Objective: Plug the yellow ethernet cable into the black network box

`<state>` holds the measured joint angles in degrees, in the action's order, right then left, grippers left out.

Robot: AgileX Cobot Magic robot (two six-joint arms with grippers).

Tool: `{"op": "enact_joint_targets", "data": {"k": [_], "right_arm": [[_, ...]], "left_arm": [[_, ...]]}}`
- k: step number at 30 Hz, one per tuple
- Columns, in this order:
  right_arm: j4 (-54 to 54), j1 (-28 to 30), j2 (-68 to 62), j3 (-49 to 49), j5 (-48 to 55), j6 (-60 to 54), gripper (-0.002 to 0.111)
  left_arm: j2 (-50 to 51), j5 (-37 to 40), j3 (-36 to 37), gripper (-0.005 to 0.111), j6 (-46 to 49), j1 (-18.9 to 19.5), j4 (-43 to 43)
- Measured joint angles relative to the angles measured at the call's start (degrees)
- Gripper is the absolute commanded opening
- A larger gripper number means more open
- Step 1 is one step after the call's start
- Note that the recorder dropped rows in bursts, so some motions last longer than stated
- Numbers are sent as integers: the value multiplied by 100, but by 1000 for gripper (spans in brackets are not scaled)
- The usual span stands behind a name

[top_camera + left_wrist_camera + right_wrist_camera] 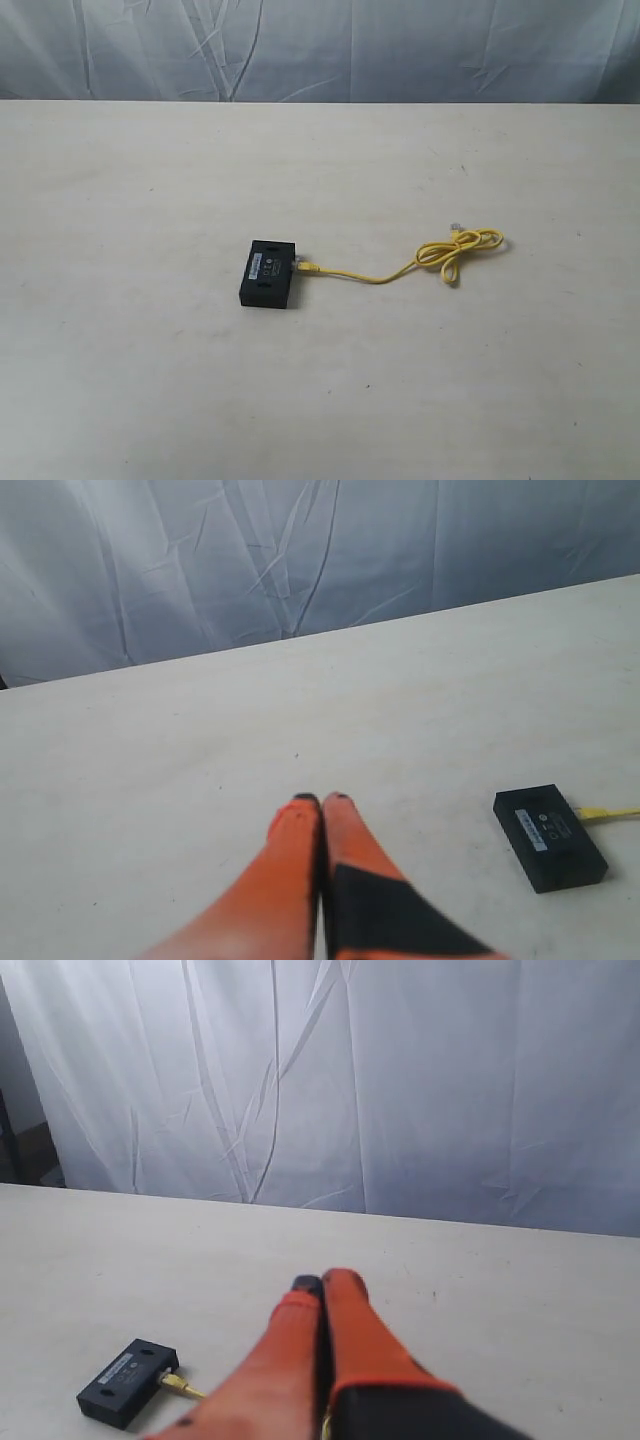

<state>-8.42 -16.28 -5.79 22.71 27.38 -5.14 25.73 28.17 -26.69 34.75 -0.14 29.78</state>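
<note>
The black network box [270,273] lies flat near the table's middle, its white label facing up. The yellow ethernet cable [385,274] has one plug seated in the box's right side [303,267]. From there it runs right to a knot-like coil [462,250], with the free clear plug [457,224] beside it. Neither arm shows in the exterior view. My left gripper [321,800] is shut and empty, left of and well apart from the box [550,837]. Shut and empty too, my right gripper [325,1282] hangs above the table with the box [128,1382] and plug [178,1386] off to one side.
The pale table [150,380] spreads wide around the box and the cable. A wrinkled grey-white curtain [320,50] hangs behind the table's far edge.
</note>
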Motion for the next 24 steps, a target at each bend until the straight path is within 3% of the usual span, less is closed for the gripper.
{"op": "enact_joint_targets", "data": {"k": [24], "right_arm": [[0, 156, -1, -10, -7, 15, 0]], "left_arm": [[0, 33, 0, 0, 0, 0, 0]]}}
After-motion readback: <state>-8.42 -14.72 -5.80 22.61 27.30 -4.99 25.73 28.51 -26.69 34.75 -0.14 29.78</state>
